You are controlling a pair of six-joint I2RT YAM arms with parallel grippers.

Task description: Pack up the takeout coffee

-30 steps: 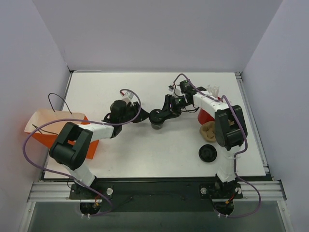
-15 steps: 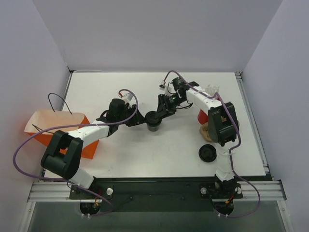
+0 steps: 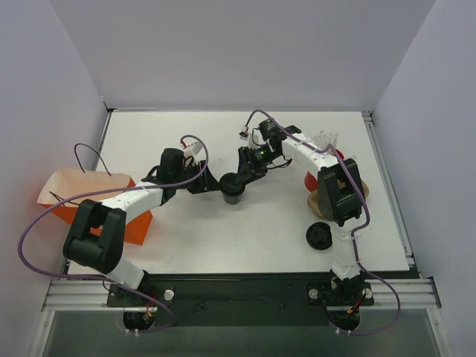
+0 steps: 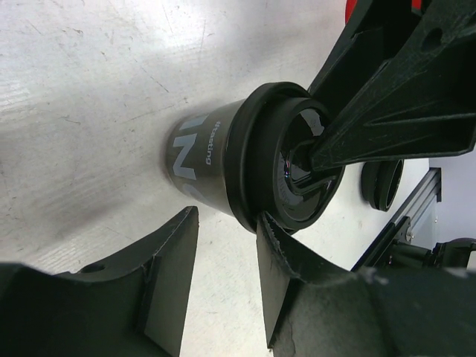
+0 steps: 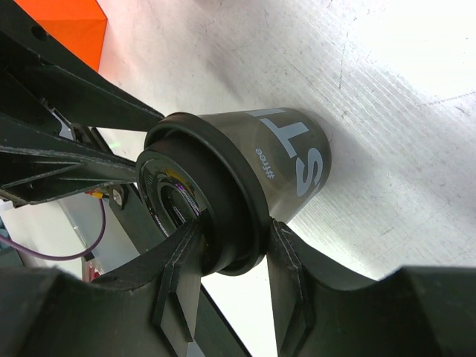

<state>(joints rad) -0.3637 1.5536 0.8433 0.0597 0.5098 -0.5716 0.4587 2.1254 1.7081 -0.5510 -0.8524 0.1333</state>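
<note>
The takeout coffee (image 3: 233, 187), a small dark cup with white lettering and a black round lid, stands on the white table near the middle. My right gripper (image 3: 242, 177) is shut on its lid rim from the right; in the right wrist view (image 5: 236, 225) both fingers pinch the rim of the coffee (image 5: 282, 156). My left gripper (image 3: 215, 184) is open just left of the cup. In the left wrist view (image 4: 227, 216) the coffee (image 4: 212, 156) lies just ahead of the fingers, and one fingertip (image 4: 269, 227) touches the lid's edge.
An orange bag (image 3: 71, 199) with a tan open top sits at the table's left edge. A loose flat black lid (image 3: 320, 236) lies front right, also in the left wrist view (image 4: 381, 186). A tan ring-shaped item (image 3: 318, 201), a red object (image 3: 312, 178) and a white item (image 3: 327, 138) sit at right.
The right gripper has carried the coffee a little to the left. The left gripper was already at the cup and has moved a little left along with it.
</note>
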